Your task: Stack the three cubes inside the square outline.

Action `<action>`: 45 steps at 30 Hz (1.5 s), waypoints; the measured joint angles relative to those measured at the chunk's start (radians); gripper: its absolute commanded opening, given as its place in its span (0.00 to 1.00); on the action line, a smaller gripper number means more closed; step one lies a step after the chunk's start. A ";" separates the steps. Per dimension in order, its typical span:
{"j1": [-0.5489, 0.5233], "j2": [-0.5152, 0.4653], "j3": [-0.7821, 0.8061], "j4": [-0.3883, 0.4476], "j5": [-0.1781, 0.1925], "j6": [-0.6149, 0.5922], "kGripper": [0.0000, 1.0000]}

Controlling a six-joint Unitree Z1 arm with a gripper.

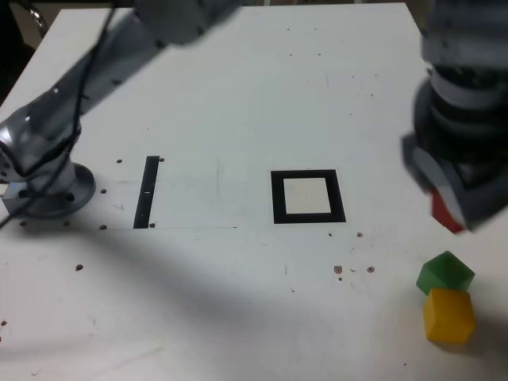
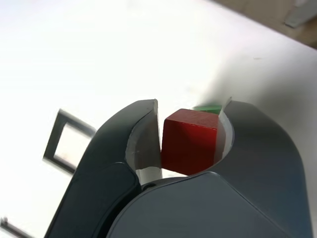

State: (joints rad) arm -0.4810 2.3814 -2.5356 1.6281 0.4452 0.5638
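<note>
Clearly the red cube (image 2: pixel 189 141) sits pinched in the tool (image 2: pixel 190 124), raised at the exterior view's right. From there the square outline (image 1: pixel 308 197), still empty, lies toward that view's left on the worktop (image 1: pixel 238 302); green cube (image 1: pixel 444 271) and yellow cube (image 1: pixel 448 315) wait touching, nearer the camera.

Arm and gripper blurred, red cube mostly hidden

In the exterior view the gripper (image 1: pixel 460 186) is smeared and cut by the right edge, covering all but a sliver of the red cube (image 1: pixel 444 213). In the wrist view only a slip of the green cube (image 2: pixel 208 108) shows behind the red cube (image 2: pixel 189 141), and the square outline (image 2: pixel 67 141) shows plainly at the left.
</note>
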 measured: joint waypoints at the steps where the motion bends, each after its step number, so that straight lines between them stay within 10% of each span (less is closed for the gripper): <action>1: 0.002 -0.021 0.033 0.000 0.003 -0.033 0.39; 19: 0.120 -0.226 0.517 -0.002 -0.022 -0.645 0.27; 34: 0.196 -0.176 0.590 -0.002 -0.148 -0.677 0.26; 45: 0.217 -0.109 0.608 -0.004 -0.140 -0.679 0.33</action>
State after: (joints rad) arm -0.2639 2.2722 -1.9274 1.6238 0.3051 -0.1157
